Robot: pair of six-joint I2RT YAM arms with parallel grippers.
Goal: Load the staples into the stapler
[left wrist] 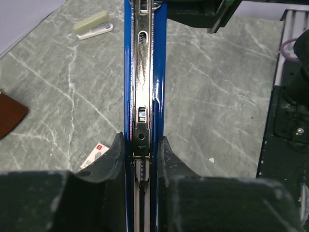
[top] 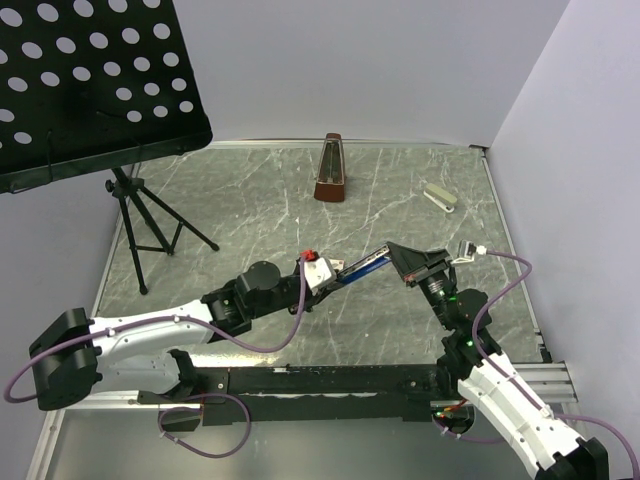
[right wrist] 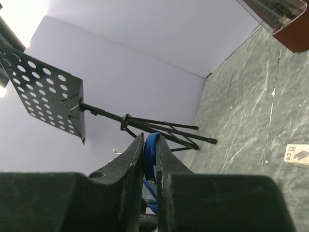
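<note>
**A:** What is hard to see here?

**B:** Mostly the box of staples (left wrist: 94, 154). In the left wrist view a black finger (left wrist: 113, 159) hides its near part, so only one corner shows. In the right wrist view the right border cuts it (right wrist: 297, 154). I cannot tell if it is open or closed, and I do not see the staples themselves.

**A:** How does it look?

**B:** It is small, flat, whitish cardboard with red print on one end. It lies on the grey marble table (left wrist: 217, 96), just beside the left gripper (left wrist: 142, 140).

**A:** And the stapler?

**B:** The blue stapler (left wrist: 145, 72) reaches from one gripper to the other. A silver metal rail runs along its middle and faces the left wrist camera. The top border cuts off its far end. The left gripper presses both fingers against the blue sides short of the near end. The right gripper (right wrist: 150, 137) has its jaws closed narrowly on the other end, and its own camera shows only a thin blue strip.

**A:** What else is there?

**B:** A pale green stapler (left wrist: 91, 24) lies well apart, and a brown metronome (top: 331, 170) and a black music stand (top: 90, 90) are at the back.
</note>
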